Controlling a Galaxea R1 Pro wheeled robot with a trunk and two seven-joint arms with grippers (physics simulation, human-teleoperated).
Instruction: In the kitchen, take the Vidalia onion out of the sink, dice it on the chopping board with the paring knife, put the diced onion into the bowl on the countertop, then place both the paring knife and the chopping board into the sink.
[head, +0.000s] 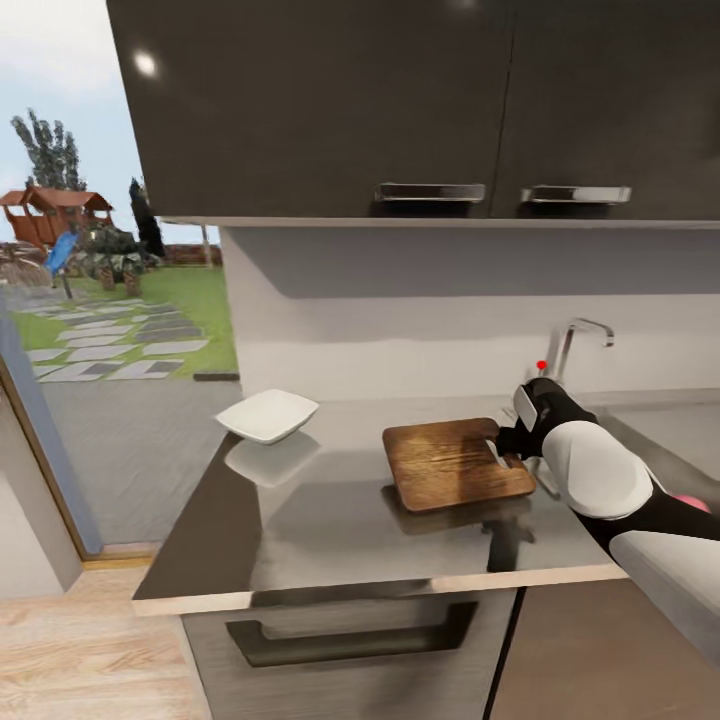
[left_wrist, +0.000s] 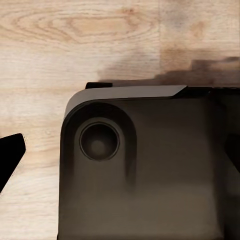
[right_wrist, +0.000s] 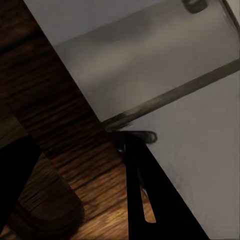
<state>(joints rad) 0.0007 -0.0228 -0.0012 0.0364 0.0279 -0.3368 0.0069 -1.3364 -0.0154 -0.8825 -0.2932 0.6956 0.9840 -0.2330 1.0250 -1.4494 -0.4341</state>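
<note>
The dark brown chopping board (head: 450, 465) is held just above the grey countertop (head: 330, 520), with the white bowl (head: 267, 414) to its left. My right gripper (head: 503, 450) holds the board by its right edge. In the right wrist view its dark fingers (right_wrist: 150, 200) are closed on the board's handle end. A pinkish-red bit of the Vidalia onion (head: 696, 502) peeks out behind my right forearm, where the sink is mostly hidden. The chrome tap (head: 585, 335) rises behind. The paring knife and diced onion are out of view. My left gripper (left_wrist: 120, 150) hangs open over the wooden floor.
Dark wall cabinets (head: 400, 110) hang low above the counter. A drawer front with a dark handle (head: 350, 640) sits below the counter's front edge. To the left, a glass door opens onto a garden (head: 110, 320). The robot's dark base (left_wrist: 145, 170) shows in the left wrist view.
</note>
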